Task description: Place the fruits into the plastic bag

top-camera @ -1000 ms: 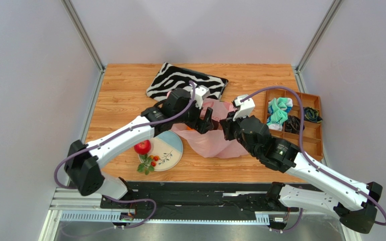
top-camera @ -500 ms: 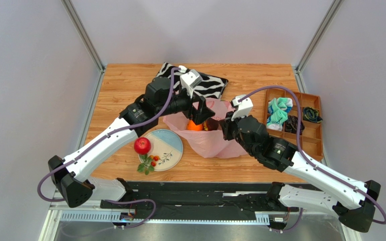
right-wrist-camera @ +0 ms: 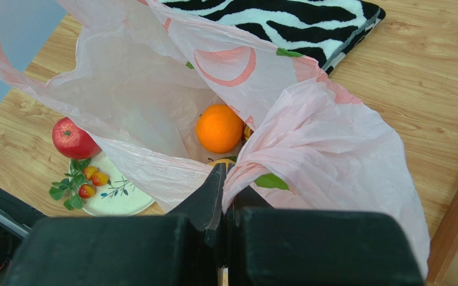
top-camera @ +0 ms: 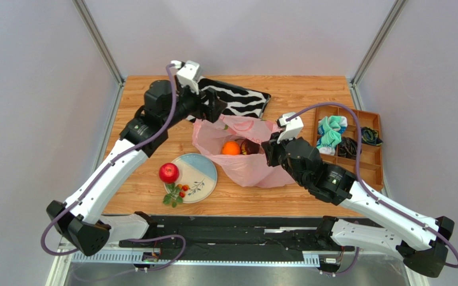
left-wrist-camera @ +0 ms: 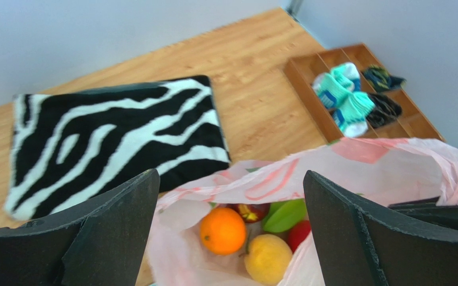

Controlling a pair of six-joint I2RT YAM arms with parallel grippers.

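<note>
The bag (top-camera: 255, 173) is lying mid-desk (top-camera: 148, 113) with its mouth gaping upward, just in front of the zebra pouch (top-camera: 243, 100). The right jaws are pinching shut on the bag's near-right rim, with a fold of pink film caught between them. The left jaws are hanging above the bag's far-left rim, spread wide and holding nothing. A wooden tray (top-camera: 372, 173) with socks in it is sitting at the desk's right edge, well apart from the bag. A plate (top-camera: 204, 167) is sitting just left of the bag.

An apple (top-camera: 168, 173) is resting at the plate's left rim, outside the bag. Inside the bag, an orange (top-camera: 231, 148) is lying beside a maroon fruit (top-camera: 250, 146). A yellow fruit (left-wrist-camera: 267, 259), a green one (left-wrist-camera: 285, 215) and a red one (left-wrist-camera: 297, 233) are crowding next to them. A leafy berry sprig (top-camera: 174, 195) is lying across the plate's near-left rim.
</note>
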